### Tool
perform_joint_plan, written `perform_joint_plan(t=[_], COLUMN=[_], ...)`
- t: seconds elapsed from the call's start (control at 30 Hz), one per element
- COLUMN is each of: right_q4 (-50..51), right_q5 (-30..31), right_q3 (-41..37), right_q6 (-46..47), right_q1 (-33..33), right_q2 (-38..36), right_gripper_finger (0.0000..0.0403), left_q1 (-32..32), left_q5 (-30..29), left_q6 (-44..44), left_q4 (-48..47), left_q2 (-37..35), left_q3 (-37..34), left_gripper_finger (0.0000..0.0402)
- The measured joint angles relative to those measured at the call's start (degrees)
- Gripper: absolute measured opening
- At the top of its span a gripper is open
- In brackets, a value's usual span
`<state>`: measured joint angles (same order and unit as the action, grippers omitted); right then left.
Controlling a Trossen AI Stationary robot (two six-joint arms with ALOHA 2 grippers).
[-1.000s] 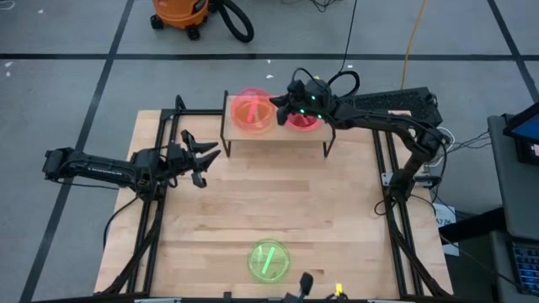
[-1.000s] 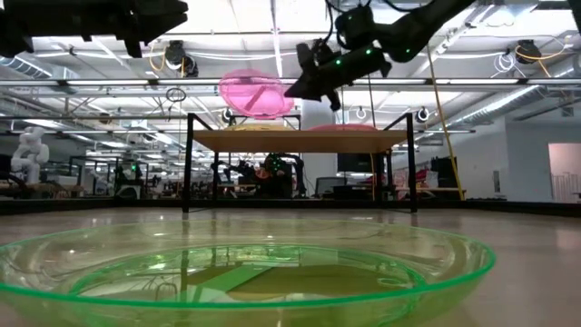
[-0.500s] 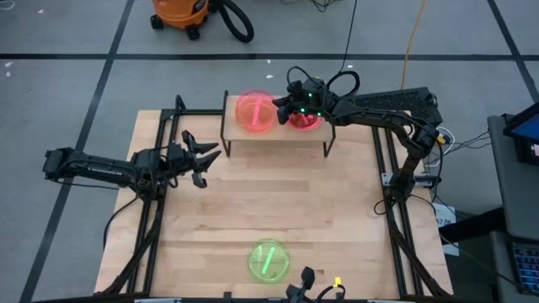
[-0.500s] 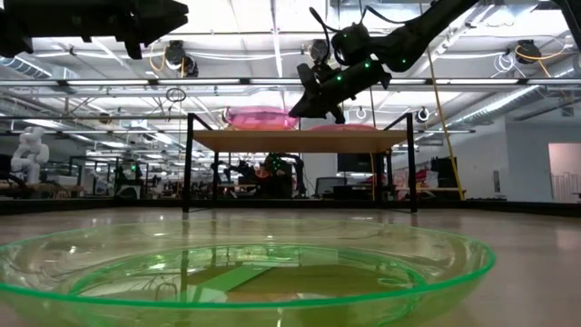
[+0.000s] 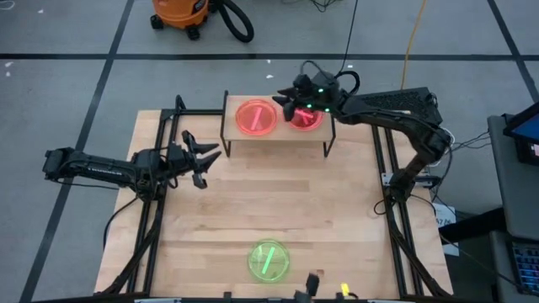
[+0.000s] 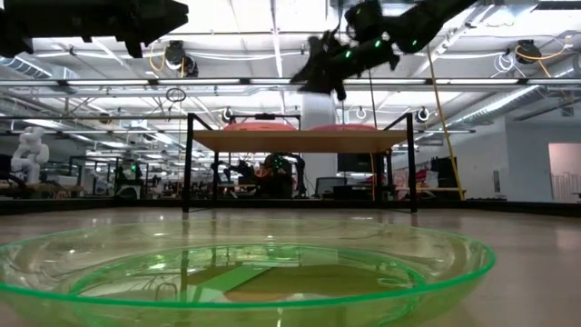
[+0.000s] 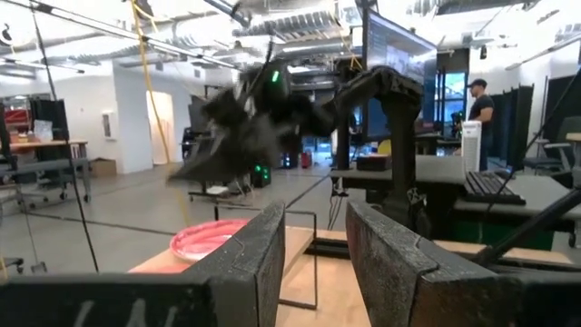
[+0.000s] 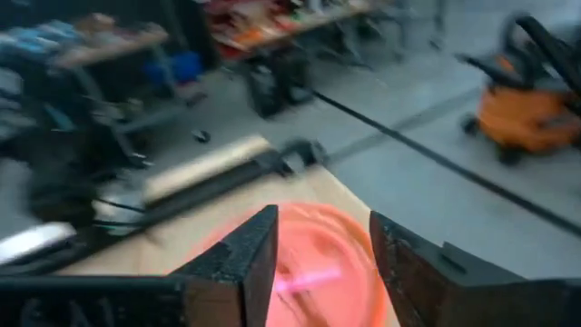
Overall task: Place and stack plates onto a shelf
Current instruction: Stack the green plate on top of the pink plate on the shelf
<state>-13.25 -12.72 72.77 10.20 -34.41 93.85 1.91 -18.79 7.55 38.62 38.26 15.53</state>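
Observation:
A pink plate point(image 5: 255, 117) lies flat on the left half of the shelf point(image 5: 278, 137). A second, redder plate point(image 5: 305, 119) rests on its right half, partly hidden by my right arm. My right gripper point(image 5: 282, 103) hovers open above the shelf, between the two plates, and holds nothing. In the low view it point(image 6: 313, 73) is well clear of the board point(image 6: 300, 141). A green plate point(image 5: 269, 260) sits on the table near the front edge. My left gripper point(image 5: 206, 164) waits open above the table's left side, nothing between its fingers point(image 7: 263, 263).
Black frame rails point(image 5: 160, 210) run along both sides of the wooden table. An orange shop vacuum point(image 5: 178, 12) stands on the floor beyond the far edge. Bare tabletop point(image 5: 278, 194) lies between the shelf and the green plate.
My right gripper has lowered the pink plate, which it held tilted above the shelf, flat onto the shelf's left half. It has then opened, let go and risen. The plate stays where it was set down.

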Motion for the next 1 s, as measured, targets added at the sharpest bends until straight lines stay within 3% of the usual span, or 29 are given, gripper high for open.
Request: perform_joint_plan(t=[0.13,0.33,0.63,0.83,1.0], right_q4=[2.3,4.8,1.0,-8.6,-12.3], right_q5=[-6.6,-6.8,4.0,8.3,8.2], right_q3=[0.0,-4.6,-20.0,-30.6,-35.1], right_q6=[-1.4,-6.9,-9.6,-8.5,-7.5], right_q1=[1.3,9.0,19.9,21.9,21.9], right_q2=[-7.0,-18.5,-29.7,-32.0,-32.4], right_gripper_finger=[0.0160,0.0149,0.0148,0.0148,0.0148], left_q1=[0.0,0.0,3.2,7.2,10.2], left_q5=[0.2,3.5,7.2,7.2,6.7], left_q6=[-2.3,-5.3,-11.0,-9.7,-4.1], left_q4=[-0.9,-6.0,-15.7,-16.0,-13.7], left_q2=[0.0,0.0,2.3,8.3,13.9], left_q3=[0.0,0.0,0.0,0.0,0.0], left_gripper_finger=[0.0124,0.0124,0.0124,0.0124,0.0124])
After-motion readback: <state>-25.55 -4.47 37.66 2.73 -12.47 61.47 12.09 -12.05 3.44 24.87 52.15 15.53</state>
